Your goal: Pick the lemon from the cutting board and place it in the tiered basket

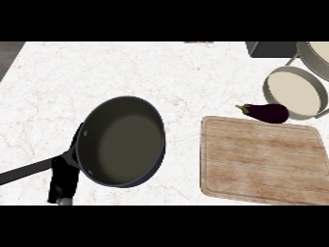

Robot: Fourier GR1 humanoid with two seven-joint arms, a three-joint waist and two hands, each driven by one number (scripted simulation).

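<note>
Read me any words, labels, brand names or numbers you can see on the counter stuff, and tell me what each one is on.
None: no readable text on the pan, the cutting board, the eggplant or the tiered basket.
No lemon in view.

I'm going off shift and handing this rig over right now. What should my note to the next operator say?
Hands: one hand shows in the head view. It is at the frying pan's handle.
Things: the cutting board lies at the right with nothing on its middle. An eggplant lies at its far edge. The tiered basket stands beyond it, partly cut off by the view's edge. No lemon is visible on the board, the counter or the visible basket tiers.
Done: cannot confirm.
Left: find the lemon first, then check whether it is in the basket.
</note>
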